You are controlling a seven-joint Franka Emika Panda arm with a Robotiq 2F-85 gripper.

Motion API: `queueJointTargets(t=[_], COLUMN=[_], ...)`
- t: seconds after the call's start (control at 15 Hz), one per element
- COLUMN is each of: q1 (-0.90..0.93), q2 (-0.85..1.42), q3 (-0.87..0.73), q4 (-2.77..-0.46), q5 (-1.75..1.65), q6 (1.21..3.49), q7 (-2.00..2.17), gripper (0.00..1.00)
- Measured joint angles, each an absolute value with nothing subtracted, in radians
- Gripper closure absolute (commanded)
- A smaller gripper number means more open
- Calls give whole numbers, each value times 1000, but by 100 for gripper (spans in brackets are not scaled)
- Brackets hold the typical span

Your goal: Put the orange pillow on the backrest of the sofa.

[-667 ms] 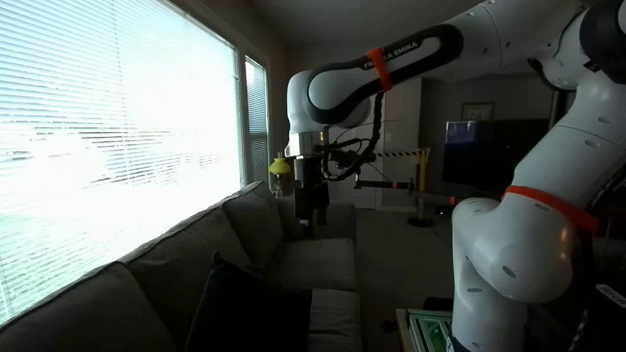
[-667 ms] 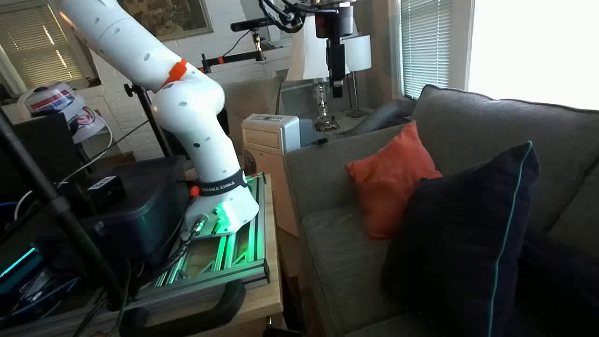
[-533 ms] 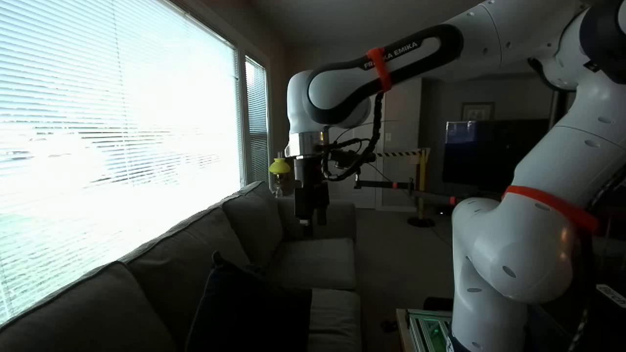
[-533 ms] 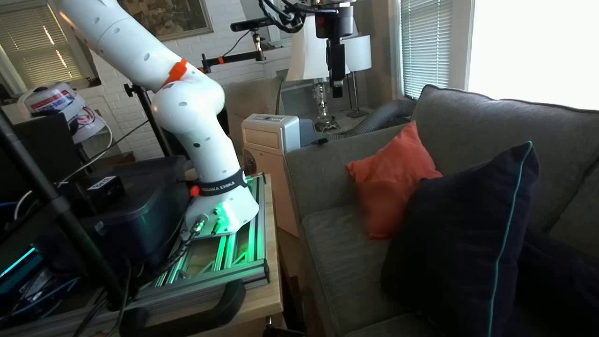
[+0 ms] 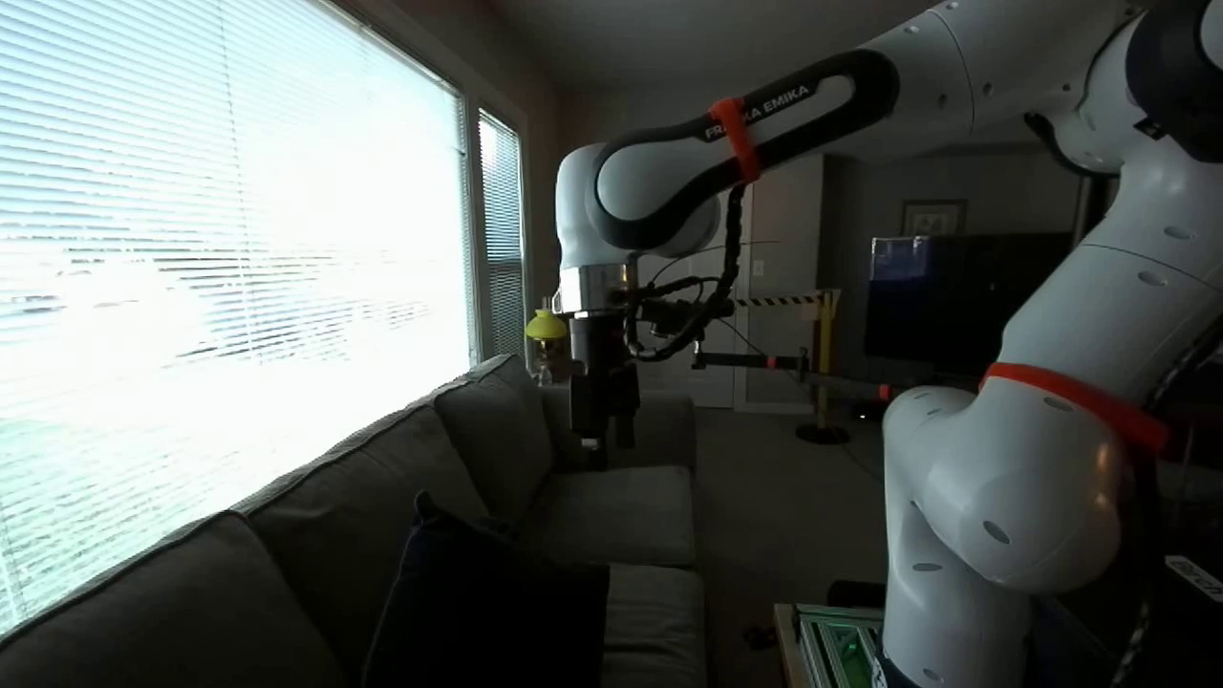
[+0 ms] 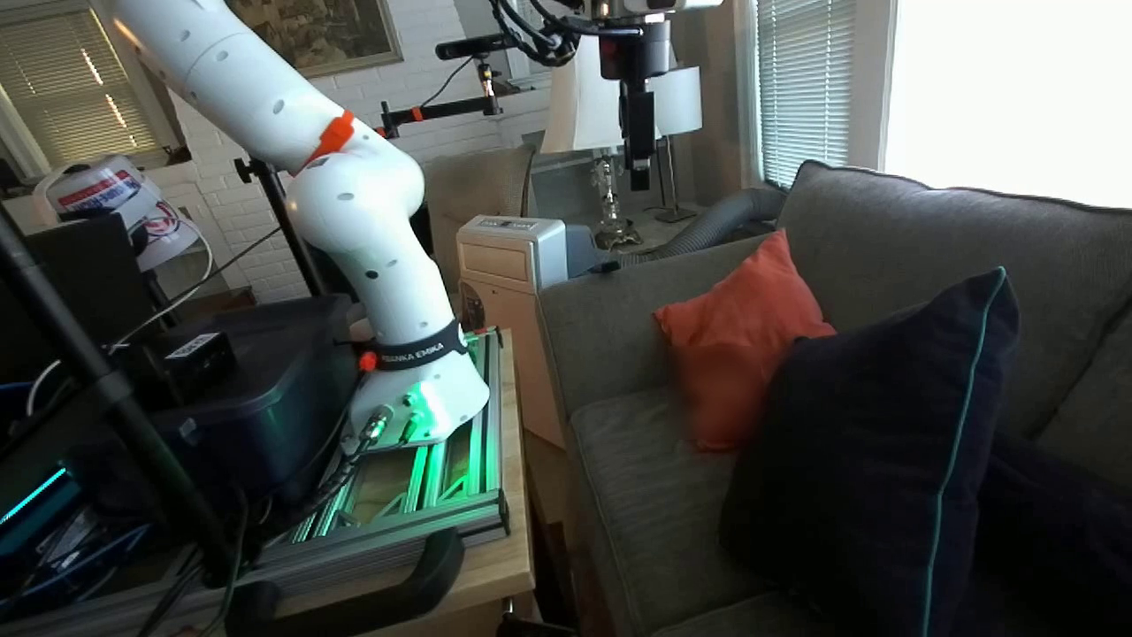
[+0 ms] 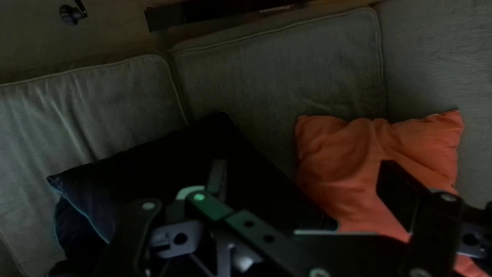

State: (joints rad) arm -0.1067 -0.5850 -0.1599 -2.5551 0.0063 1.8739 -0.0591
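Observation:
The orange pillow (image 6: pixel 747 327) stands on the sofa seat in the corner between the armrest and the backrest (image 6: pixel 964 226). It is partly behind a dark cushion. In the wrist view the orange pillow (image 7: pixel 342 154) lies at the right, partly covered by a finger. It does not show in the exterior view where the backrest (image 5: pixel 354 478) runs along the window. My gripper (image 7: pixel 303 182) is open and empty, its fingers wide apart. In both exterior views the gripper (image 5: pixel 610 447) (image 6: pixel 638 177) hangs pointing down, in the air above the sofa, apart from the pillow.
The dark cushion (image 6: pixel 867 442) leans beside the orange pillow; it also shows in the wrist view (image 7: pixel 215 142). The sofa armrest (image 6: pixel 610 310) borders the seat. A white appliance (image 6: pixel 504 265) and lamps (image 6: pixel 676 106) stand beyond it. The window (image 5: pixel 287 268) is behind the backrest.
The arm and gripper have moved slightly down, a little to the left in an exterior view and a little to the right in an exterior view. Pillow and cushion have not moved.

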Motion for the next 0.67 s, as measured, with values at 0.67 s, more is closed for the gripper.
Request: queueJointTargets(t=[0.67], q1=[154], q2=[-315], q3=[-121], q4=[-2638], q5=[312], q6=[2424], q7=[-399], gripper=[0])
